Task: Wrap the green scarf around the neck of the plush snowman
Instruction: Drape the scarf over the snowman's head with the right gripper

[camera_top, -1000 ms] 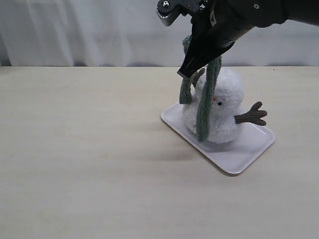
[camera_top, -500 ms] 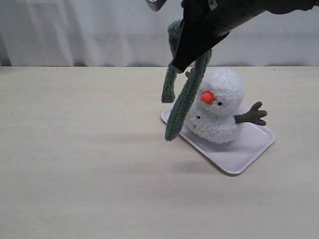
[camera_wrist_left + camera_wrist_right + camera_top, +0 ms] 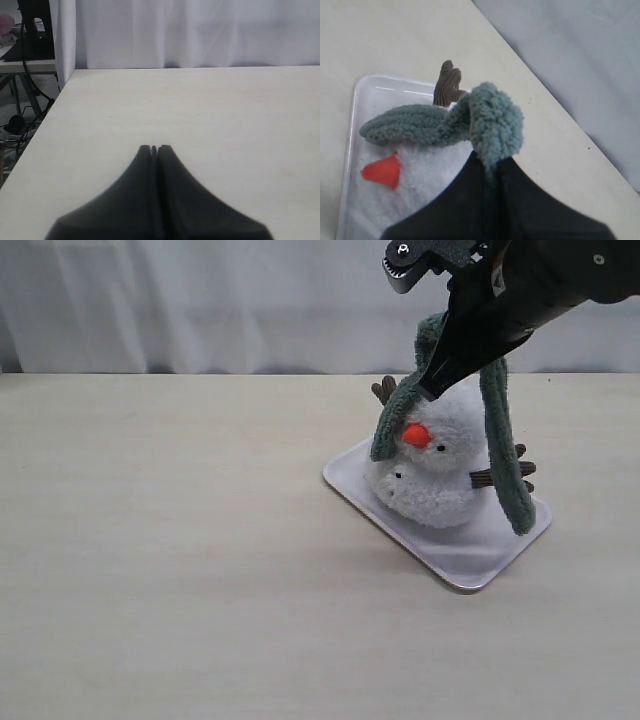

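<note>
Green scarf (image 3: 503, 450) pinched at its fold by the right gripper (image 3: 432, 390), straddling the plush snowman (image 3: 435, 485).
On a glossy white tray (image 3: 470, 565), the fluffy snowman's neck (image 3: 448, 466) lies below the clamped fingers. One fuzzy tail slants across the side of the snowman's head, the longer reaching the tray. The left gripper (image 3: 154, 148) is pressed together, empty, the snowman outside its view.

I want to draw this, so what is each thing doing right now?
plush snowman: sitting on the tray, neck unwrapped.
green scarf: lifted, an end hanging each side of the snowman's head, not wrapped.
tray: flat on the table.
right end effector: shut on the green scarf.
left end effector: shut, holding nothing.
</note>
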`<state>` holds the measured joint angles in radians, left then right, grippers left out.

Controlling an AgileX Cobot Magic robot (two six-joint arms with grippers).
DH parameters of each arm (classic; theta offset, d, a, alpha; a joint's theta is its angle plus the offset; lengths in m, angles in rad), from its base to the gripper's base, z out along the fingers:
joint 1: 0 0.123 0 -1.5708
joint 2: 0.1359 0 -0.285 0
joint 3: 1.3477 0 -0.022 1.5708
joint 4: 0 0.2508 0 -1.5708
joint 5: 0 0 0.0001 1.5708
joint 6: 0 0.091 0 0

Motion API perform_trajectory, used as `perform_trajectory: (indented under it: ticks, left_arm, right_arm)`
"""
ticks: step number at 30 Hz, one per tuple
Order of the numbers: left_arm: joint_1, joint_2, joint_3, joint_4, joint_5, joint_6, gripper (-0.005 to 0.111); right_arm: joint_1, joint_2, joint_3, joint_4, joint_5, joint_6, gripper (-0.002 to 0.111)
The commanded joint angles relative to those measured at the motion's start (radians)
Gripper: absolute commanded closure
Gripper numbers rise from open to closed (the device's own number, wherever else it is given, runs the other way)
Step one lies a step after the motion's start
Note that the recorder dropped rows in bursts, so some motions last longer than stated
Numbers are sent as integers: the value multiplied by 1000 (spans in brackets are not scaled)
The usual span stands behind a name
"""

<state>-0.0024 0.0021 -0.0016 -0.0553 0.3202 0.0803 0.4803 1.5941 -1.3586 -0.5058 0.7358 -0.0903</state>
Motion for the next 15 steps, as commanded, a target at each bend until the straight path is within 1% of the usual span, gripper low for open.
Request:
perform_trajectory:
  ticks: [1,3,6,15]
  left_arm:
    - [-5,-2,2,1,-13,-7,107]
    - [-5,-2,2,1,-13,-7,107]
    - [-5,-2,2,1,-13,-7,107]
    - [-5,-2,2,1,-13,-7,107]
  right_arm:
    - [-6,-3,5,44,-85,5,104]
    - [-6,-3,5,83,-112,0,104]
    - [-6,-3,5,86,-134,-4,104]
    - [-6,26,38,15,-147,0,104]
